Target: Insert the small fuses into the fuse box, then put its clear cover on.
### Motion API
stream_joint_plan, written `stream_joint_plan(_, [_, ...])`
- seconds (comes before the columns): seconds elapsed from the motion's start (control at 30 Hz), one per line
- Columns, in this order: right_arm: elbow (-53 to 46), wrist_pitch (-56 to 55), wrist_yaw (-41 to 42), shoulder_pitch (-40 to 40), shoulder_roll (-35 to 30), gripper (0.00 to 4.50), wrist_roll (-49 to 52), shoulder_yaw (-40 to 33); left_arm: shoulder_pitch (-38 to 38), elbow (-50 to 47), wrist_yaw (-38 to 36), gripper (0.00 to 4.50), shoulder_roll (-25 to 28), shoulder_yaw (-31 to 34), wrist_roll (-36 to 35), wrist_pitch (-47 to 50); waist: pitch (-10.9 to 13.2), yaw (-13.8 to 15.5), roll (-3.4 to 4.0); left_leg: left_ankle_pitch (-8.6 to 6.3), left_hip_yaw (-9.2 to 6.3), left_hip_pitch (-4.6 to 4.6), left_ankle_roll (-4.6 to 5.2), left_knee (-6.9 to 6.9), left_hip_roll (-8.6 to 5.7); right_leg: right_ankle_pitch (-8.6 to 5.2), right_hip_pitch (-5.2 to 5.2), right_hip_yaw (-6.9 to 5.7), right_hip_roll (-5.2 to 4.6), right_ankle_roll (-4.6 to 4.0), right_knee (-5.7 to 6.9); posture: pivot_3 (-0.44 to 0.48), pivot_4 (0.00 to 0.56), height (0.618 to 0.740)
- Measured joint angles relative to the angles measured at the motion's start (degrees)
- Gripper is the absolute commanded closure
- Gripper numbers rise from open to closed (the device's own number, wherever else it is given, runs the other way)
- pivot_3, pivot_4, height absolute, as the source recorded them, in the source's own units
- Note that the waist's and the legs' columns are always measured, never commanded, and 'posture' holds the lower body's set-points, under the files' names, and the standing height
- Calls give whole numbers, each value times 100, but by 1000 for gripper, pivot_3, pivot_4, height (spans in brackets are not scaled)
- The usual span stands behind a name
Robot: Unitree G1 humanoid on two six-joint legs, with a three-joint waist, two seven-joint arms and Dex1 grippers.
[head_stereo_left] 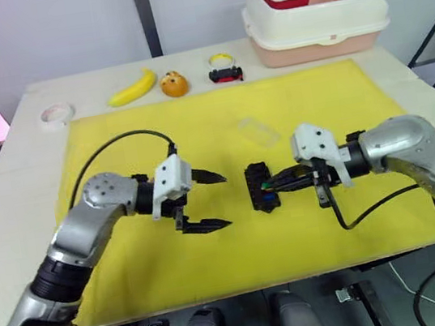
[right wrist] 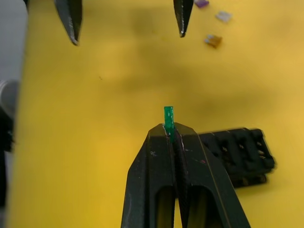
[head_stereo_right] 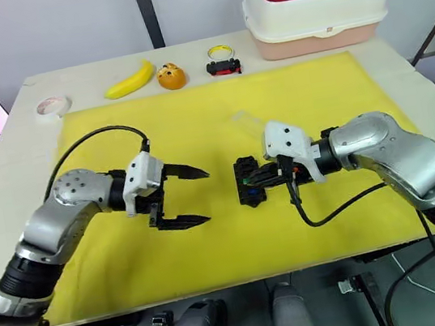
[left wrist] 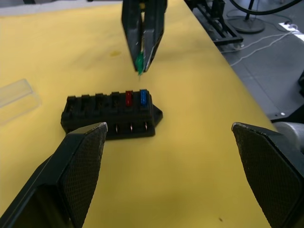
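The black fuse box [head_stereo_left: 260, 188] lies mid-mat, a red fuse [left wrist: 128, 98] and a blue fuse [left wrist: 143, 97] seated at one end of its top row. My right gripper [head_stereo_left: 273, 181] hovers just over that end, shut on a green fuse [right wrist: 168, 118] that sticks out past its tips. My left gripper [head_stereo_left: 225, 200] stands open a short way left of the box, nothing between its fingers. Purple [right wrist: 201, 3], grey [right wrist: 223, 16] and olive-yellow [right wrist: 213, 40] fuses lie loose on the mat beyond the left gripper. The clear cover [head_stereo_left: 258, 131] rests flat behind the box.
A yellow mat [head_stereo_left: 137, 281] covers the table. Along the back edge sit a tape roll [head_stereo_left: 55, 114], a banana [head_stereo_left: 132, 87], an orange [head_stereo_left: 174, 84] and a small black-and-yellow object [head_stereo_left: 225, 68]. A cream bin [head_stereo_left: 316, 29] stands at the back right.
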Motion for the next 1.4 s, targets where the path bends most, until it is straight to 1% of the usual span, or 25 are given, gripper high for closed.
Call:
stream_joint_plan(0.23, [797,-653,650,-345,477,4500,-876,144,-135,363,-50,74,-362,-2,439,-194,1,4,-1,1,-2,0,-2,4,-1,0,-2,-1,0,0,6,0,150,740])
stream_joint_plan(0.5, [1141,-906,954,-444,869,4500,-1388,169,-143,447,-61,74,-533,-2,726,-299,1,1,-1,3,-6,0,-4,11,-1,0,-5,-2,0,0,21,0,150,740])
stream_joint_plan(0.73, [1347,-1003,1058,-454,1039,4500,-1669,163,-141,444,-59,74,-572,-1,810,-298,0,3,-1,3,-7,0,-5,15,-3,0,-6,-2,0,0,26,0,150,740])
stream_joint_plan(1.4, [1472,-1096,1152,-453,1167,4500,-1956,145,-188,426,-50,74,-682,2,819,-275,0,0,-1,3,-7,0,-5,19,-3,0,-6,-2,0,0,30,0,150,740])
